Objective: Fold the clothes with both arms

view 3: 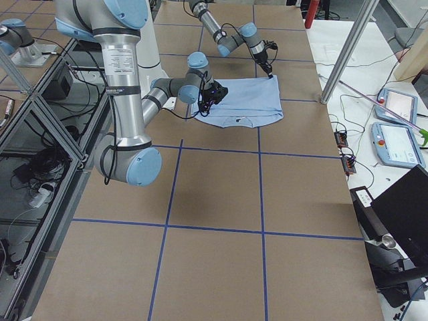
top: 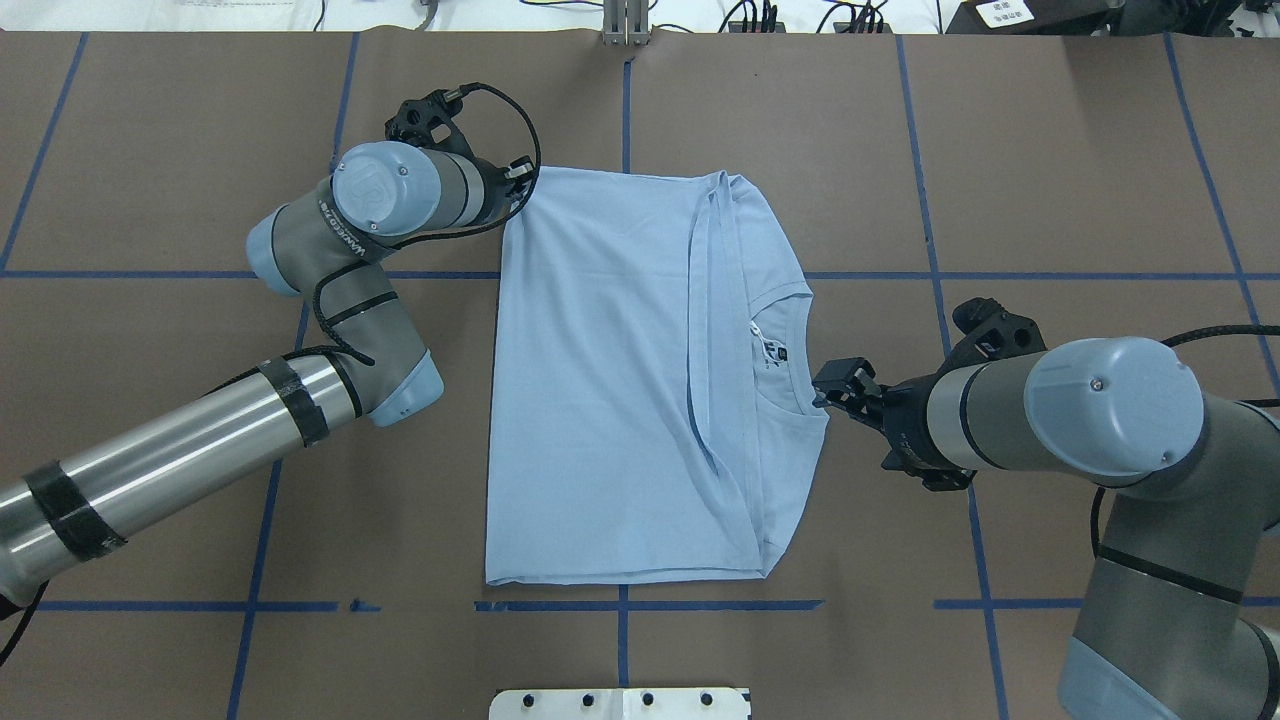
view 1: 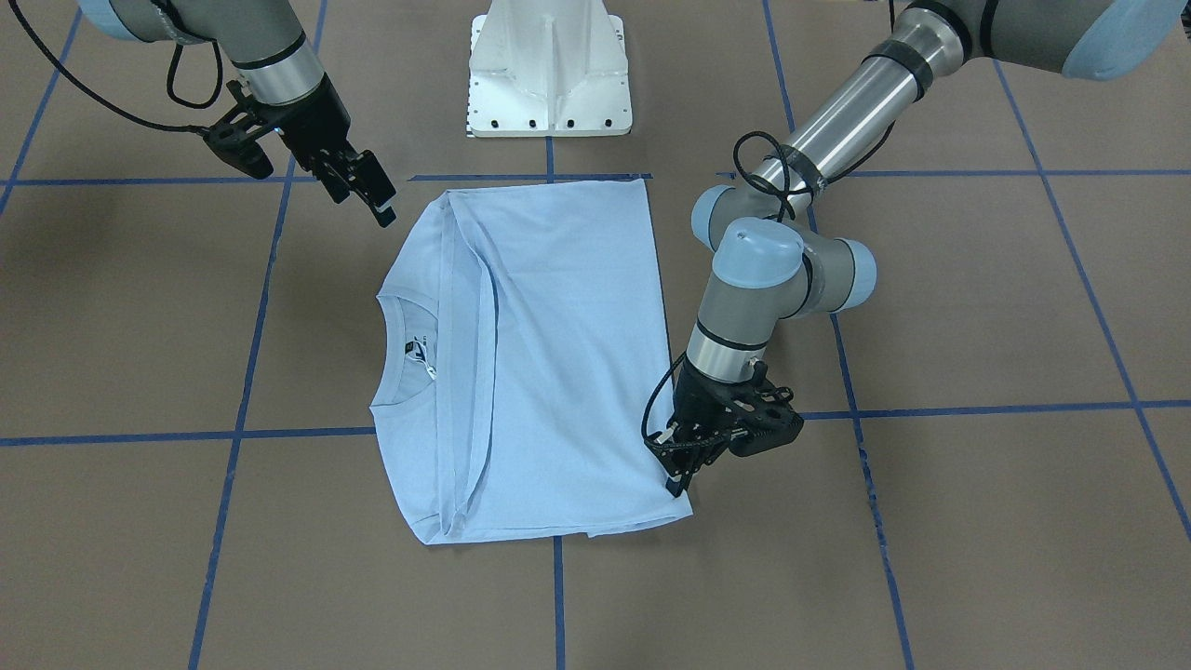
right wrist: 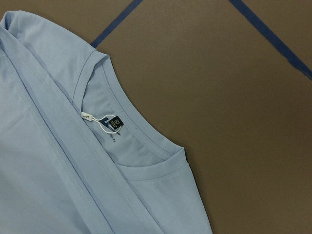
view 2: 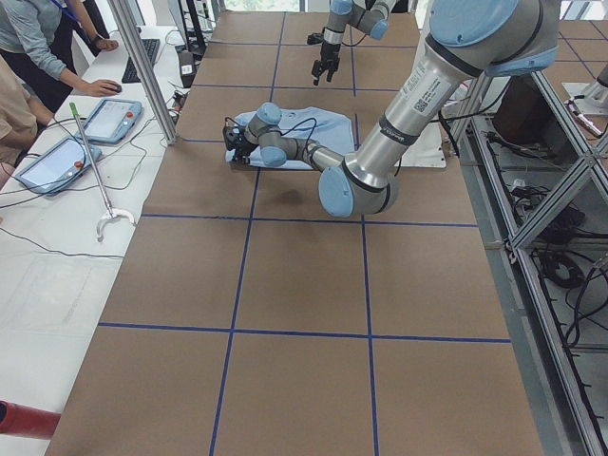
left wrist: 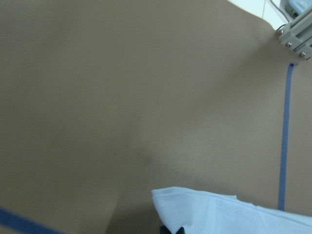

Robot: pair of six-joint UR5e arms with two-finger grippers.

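In the front-facing view, the T-shirt point(view 1: 558, 354) lies flat and partly folded mid-frame on the table point(view 1: 977, 521), with its long axis running top to bottom. My left gripper point(view 1: 677, 476) is down at the lower right corner, and I can't tell whether it pinches cloth. The right gripper point(view 1: 365, 194) hangs at upper left, jaws apart and empty.

In the overhead view, the left one touches the shirt's top left corner, so it is the nearer. The right one sits just right of the collar point(top: 800, 403).

The left wrist view shows only that corner, low in frame. In the right wrist view the collar sits left of centre, and no fingers are visible.
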